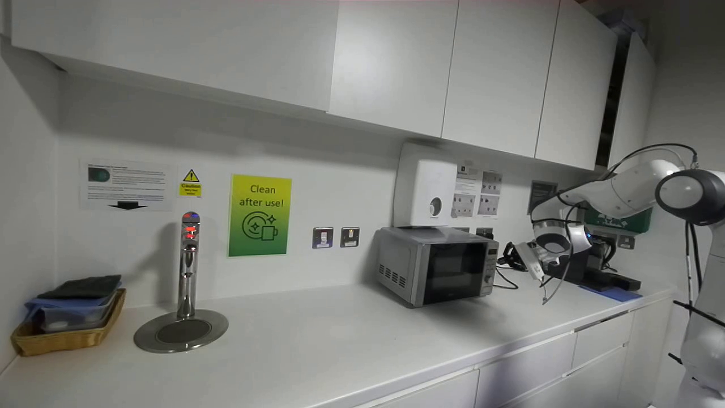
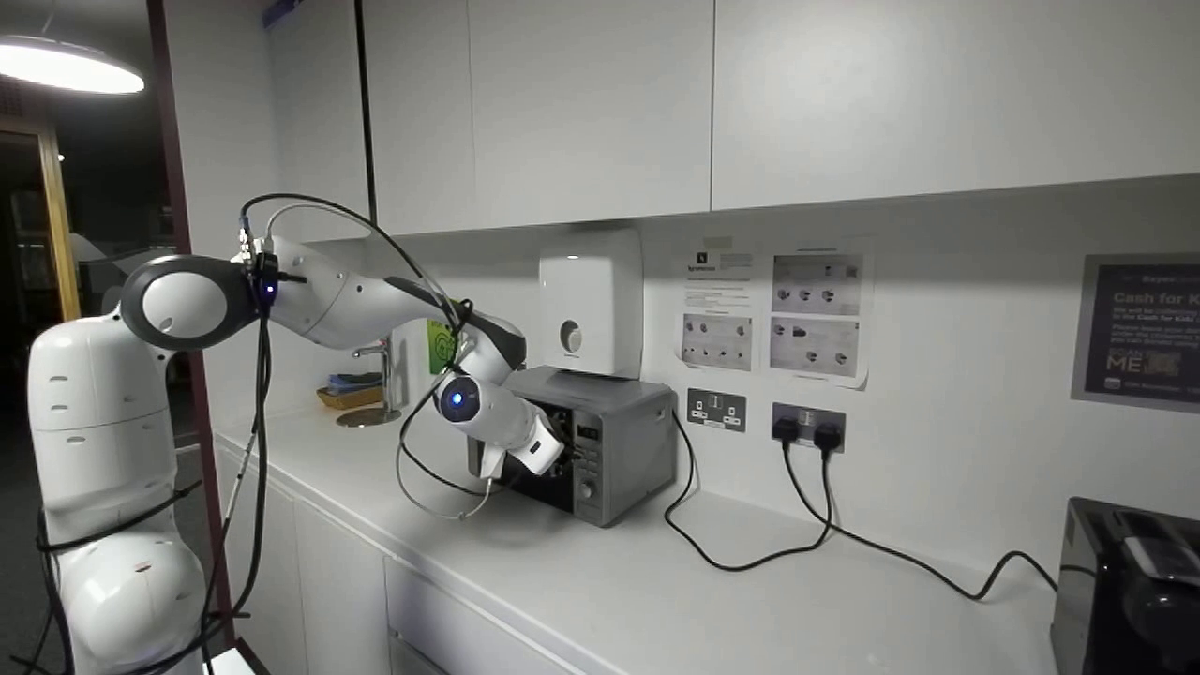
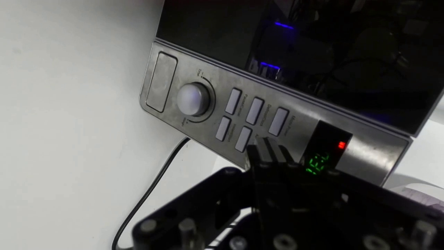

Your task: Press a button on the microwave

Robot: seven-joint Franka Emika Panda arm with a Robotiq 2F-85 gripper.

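Observation:
The silver-grey microwave [image 1: 399,266] stands on the counter, its dark glass door facing outward. In the wrist view its control panel [image 3: 374,152] runs slanted, with a round knob [image 3: 192,99], several pale oblong buttons and a lit display [image 3: 326,146]. My gripper [image 3: 266,140] is shut, fingertips together with nothing between them. They overlap the panel beside a lower button [image 3: 243,139] and below a larger button [image 3: 278,121]. Whether they touch the panel I cannot tell. In an exterior view the gripper [image 2: 570,445] is at the panel of the microwave [image 2: 642,441], partly hidden by the wrist.
A white wall dispenser [image 1: 425,187] hangs directly over the microwave. Black power cords [image 2: 741,565] trail across the counter [image 2: 797,619] to wall sockets. A black appliance [image 2: 1125,600] sits farther along. A chrome tap [image 1: 187,277] and a wicker basket [image 1: 68,341] occupy the opposite end.

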